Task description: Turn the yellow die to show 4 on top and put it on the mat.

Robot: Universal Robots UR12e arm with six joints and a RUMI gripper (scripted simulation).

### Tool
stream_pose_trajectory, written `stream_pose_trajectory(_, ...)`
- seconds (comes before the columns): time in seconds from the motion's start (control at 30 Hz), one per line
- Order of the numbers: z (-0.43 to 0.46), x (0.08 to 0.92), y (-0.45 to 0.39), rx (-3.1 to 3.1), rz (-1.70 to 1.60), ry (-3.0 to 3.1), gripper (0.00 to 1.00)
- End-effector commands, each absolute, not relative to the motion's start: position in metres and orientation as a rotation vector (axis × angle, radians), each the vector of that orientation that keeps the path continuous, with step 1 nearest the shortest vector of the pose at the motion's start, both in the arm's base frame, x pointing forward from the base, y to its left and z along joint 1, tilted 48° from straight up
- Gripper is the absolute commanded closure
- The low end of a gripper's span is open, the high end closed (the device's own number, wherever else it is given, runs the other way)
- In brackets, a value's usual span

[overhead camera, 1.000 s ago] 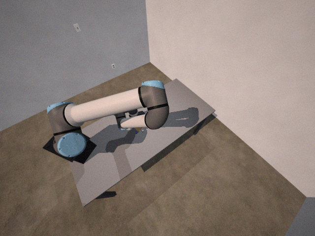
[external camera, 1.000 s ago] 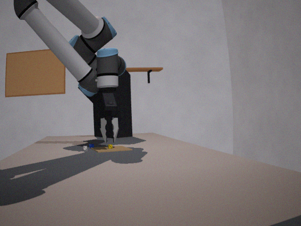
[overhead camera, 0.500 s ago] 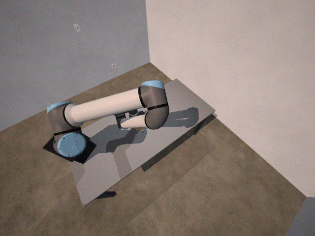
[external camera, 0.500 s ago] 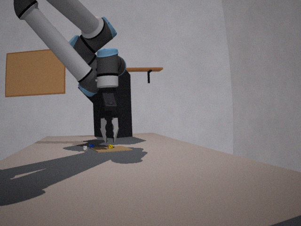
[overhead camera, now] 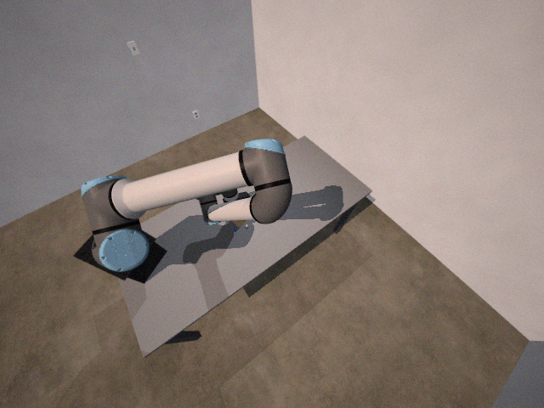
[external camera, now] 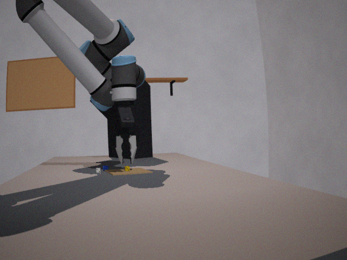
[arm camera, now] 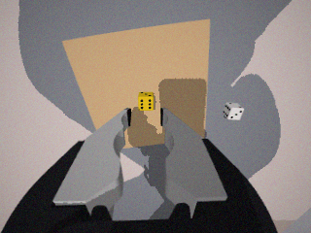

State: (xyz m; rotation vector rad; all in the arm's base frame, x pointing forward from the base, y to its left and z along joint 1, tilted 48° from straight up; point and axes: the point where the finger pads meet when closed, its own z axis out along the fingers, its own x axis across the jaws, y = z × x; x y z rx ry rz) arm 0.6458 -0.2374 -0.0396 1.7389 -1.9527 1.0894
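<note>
The yellow die [arm camera: 146, 101] sits flat on the tan mat [arm camera: 141, 83], well inside its edges; the face toward the wrist camera shows six pips. In the exterior view the die [external camera: 127, 168] lies on the mat [external camera: 129, 171]. My gripper [arm camera: 146, 109] hangs straight down just above the die, with its fingers parted about a die's width and nothing between them. In the exterior view the fingertips [external camera: 126, 162] are a little above the die and not touching it. In the top view the arm hides the gripper.
A white die [arm camera: 233, 111] lies on the table right of the mat; it also shows in the exterior view [external camera: 97, 169]. A blue die [external camera: 105, 167] lies beside it, off the mat. A black block [external camera: 130, 123] stands behind the mat.
</note>
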Motion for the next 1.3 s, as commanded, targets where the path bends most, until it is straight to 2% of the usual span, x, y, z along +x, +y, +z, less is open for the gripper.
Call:
stream_pose_trajectory(0.0, -0.039, 0.646, -0.237, 1.739, 1.090, -1.953, 0.82)
stream_pose_trajectory(1.27, -0.005, 0.633, -0.200, 1.743, 1.097, -1.953, 0.82)
